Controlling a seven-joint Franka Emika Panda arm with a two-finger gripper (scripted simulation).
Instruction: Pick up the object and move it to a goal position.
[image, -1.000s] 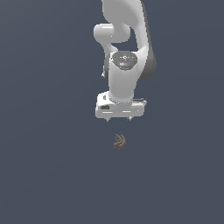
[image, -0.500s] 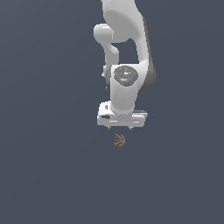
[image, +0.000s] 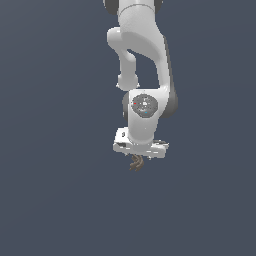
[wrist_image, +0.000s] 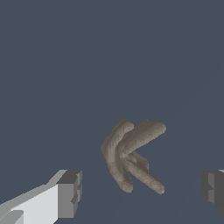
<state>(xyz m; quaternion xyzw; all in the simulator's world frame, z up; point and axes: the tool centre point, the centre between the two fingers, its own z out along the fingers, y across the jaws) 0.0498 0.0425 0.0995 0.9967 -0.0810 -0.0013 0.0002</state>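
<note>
The object (wrist_image: 131, 153) is a small brown, ridged, curved piece like a bunch of bananas, lying on the dark grey floor. In the exterior view only part of the object (image: 136, 163) shows below the white hand. My gripper (image: 138, 159) hangs straight over it, low down. In the wrist view the gripper (wrist_image: 142, 190) is open, one grey fingertip (wrist_image: 70, 193) on each side of the piece with a wide gap, touching nothing.
A flat dark grey floor (image: 55, 200) spreads all around. The white arm (image: 142, 65) rises above the hand.
The arm has come down towards the object, and the hand now covers only its top edge in the exterior view. The object has not moved.
</note>
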